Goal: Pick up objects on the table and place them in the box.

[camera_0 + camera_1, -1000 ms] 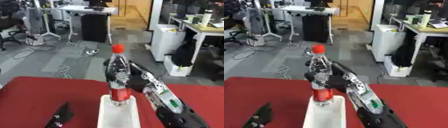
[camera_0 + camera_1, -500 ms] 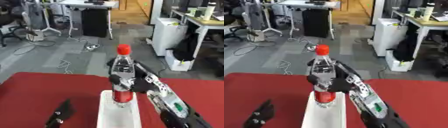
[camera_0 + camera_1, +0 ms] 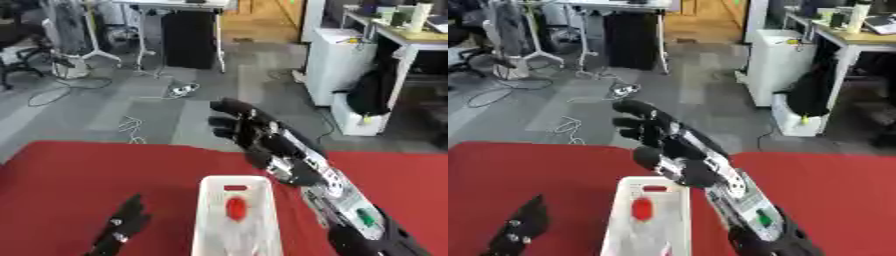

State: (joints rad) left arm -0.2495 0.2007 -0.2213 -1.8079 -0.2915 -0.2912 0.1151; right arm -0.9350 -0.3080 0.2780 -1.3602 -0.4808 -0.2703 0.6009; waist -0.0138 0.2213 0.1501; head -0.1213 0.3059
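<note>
right hand (image 3: 262, 142) raised above the white box (image 3: 210, 210), fingers spread and empty, red-capped bottle (image 3: 235, 209) lying in the box, left hand (image 3: 118, 231) resting open on the red counter (image 3: 79, 185)

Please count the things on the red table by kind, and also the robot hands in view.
White box: 1
Bottle with red cap, inside the box: 1
Robot hands: 2, right hand open above the box, left hand at lower left
Total: 4
</note>
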